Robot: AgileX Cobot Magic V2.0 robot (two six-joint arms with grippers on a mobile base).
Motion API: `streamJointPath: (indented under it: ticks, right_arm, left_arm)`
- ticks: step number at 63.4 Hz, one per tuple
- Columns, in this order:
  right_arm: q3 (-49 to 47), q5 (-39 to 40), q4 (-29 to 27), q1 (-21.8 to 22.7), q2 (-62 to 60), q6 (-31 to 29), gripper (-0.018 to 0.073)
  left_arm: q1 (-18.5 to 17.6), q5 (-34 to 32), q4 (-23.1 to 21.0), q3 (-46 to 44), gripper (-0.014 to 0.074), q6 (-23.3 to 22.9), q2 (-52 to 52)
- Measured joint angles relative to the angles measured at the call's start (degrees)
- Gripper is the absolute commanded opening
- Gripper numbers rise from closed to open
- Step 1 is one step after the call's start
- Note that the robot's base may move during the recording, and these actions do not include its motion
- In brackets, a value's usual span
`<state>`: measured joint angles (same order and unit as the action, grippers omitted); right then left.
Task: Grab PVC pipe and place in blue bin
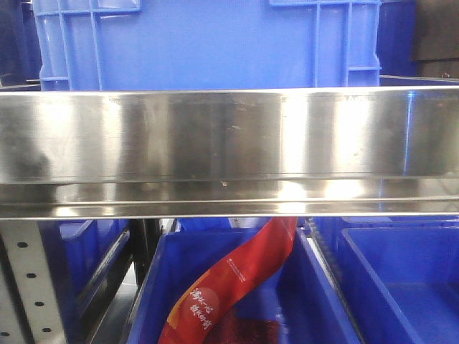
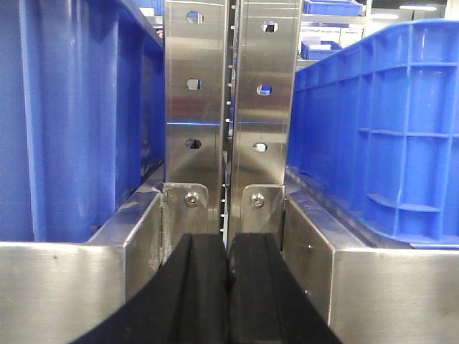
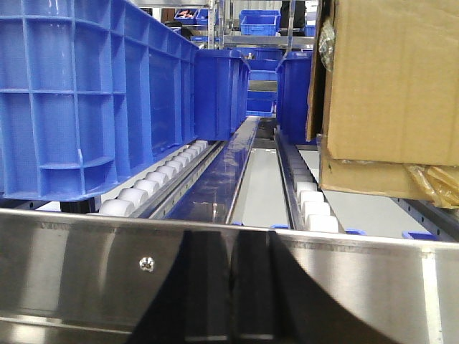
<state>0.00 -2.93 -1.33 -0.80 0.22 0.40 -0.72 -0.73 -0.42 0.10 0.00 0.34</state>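
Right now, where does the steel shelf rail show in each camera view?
Front: steel rail spans the middle, full width.
Left wrist: bottom corners, either side of the black fingers.
Right wrist: bottom band, full width.
Shared landmark: blue bins behind it.

Front view: one blue bin [image 1: 208, 43] stands on the upper shelf behind the steel rail [image 1: 229, 136], with ribbed walls and only its lower part in frame. Below the rail, a second blue bin [image 1: 215, 287] is open-topped and holds a red packet [image 1: 229, 287] that leans diagonally. A third blue bin [image 1: 401, 287] sits just beside it on the right.

Left wrist view: ribbed blue bin walls stand on either side of the steel uprights [image 2: 229, 107].

Right wrist view: a large blue bin [image 3: 93, 100] rests on the white rollers [image 3: 165, 179], upright, with its interior hidden.

Cannot tell which bin is the target.
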Motion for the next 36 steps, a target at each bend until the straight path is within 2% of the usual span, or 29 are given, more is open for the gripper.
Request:
streamJointPath:
  ticks: [36]
  right_arm:
    - [0.00, 0.00, 0.00, 0.00, 0.00, 0.00, -0.0168]
  left_arm:
    - [0.00, 0.00, 0.00, 0.00, -0.0111, 0.00, 0.00]
